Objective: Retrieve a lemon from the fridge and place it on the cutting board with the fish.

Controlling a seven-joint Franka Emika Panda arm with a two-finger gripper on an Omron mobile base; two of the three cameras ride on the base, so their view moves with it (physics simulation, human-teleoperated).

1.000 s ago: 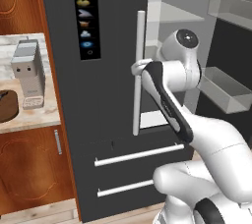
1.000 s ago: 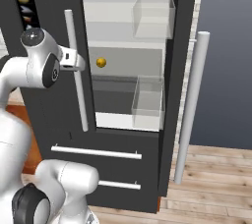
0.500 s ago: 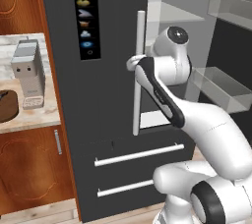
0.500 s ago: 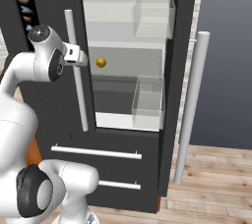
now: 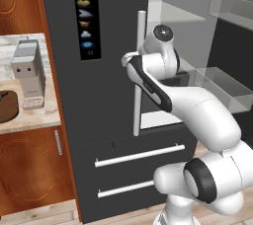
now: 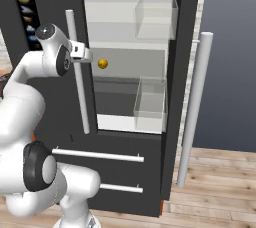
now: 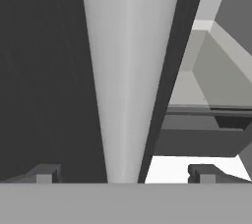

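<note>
We see our gripper (image 7: 123, 173) released, its tips spread either side of the white bar handle (image 7: 125, 80) of the fridge (image 6: 182, 47). The lemon (image 6: 102, 63) sits on a clear shelf inside the open right compartment, near its left edge.

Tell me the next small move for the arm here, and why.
Probably shift the gripper sideways off the left door's handle and toward the open compartment. The right door is open, the lemon sits apart on the shelf just past the handle, and the open fingers now straddle that bar instead of facing the fruit.
</note>
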